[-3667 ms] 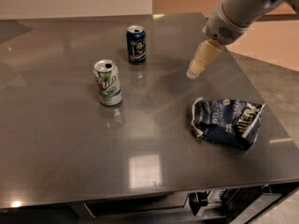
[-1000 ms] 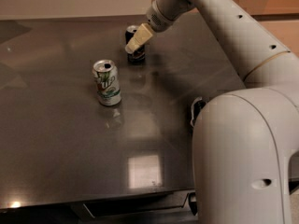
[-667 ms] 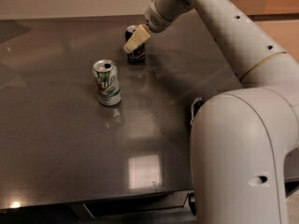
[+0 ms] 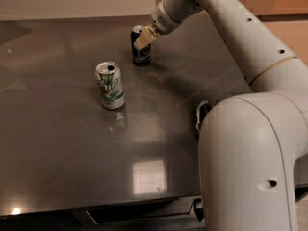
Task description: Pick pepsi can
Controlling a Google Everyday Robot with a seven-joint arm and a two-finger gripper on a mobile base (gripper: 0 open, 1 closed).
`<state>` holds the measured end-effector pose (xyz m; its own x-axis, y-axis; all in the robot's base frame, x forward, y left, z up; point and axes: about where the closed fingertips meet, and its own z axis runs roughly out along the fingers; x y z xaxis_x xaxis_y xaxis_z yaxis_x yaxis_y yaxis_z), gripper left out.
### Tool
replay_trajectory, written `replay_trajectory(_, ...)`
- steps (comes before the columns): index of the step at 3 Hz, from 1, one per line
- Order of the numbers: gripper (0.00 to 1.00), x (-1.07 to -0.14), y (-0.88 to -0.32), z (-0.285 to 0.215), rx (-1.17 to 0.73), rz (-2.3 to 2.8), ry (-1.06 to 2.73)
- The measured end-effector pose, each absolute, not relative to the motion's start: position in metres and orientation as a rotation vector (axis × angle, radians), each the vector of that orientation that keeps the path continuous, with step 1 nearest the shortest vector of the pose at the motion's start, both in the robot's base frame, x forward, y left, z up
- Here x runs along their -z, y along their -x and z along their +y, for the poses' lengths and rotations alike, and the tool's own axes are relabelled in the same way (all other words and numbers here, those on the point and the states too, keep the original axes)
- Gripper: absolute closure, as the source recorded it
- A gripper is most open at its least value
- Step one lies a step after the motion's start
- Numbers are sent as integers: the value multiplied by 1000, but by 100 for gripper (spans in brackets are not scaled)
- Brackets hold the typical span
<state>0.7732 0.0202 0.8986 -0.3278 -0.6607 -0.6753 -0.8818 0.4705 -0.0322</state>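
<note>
The pepsi can [image 4: 141, 54] is dark navy with a silver top and stands upright at the far middle of the dark table [image 4: 57, 143]. My gripper [image 4: 145, 38] reaches in from the upper right. It sits against the can's top right side and covers part of its rim. The can's lower body and logo side still show below the gripper.
A white-and-green can [image 4: 110, 84] stands upright left of centre, nearer than the pepsi can. My large white arm [image 4: 250, 143] fills the right side and hides most of the foil snack bag; only a dark sliver [image 4: 202, 113] shows. The table's front edge runs along the bottom.
The arm has swung left from the table's right side to the pepsi can and now covers the snack bag. Over the last second the gripper has barely moved. Both cans stand where they were.
</note>
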Motion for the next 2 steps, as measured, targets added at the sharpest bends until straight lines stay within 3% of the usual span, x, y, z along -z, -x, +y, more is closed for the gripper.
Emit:
replay_trajectory(1,85,-914,-759,9,-486,2092,1268)
replay_trajectory(2,100,-938,-744,-2,-502,2067,1289)
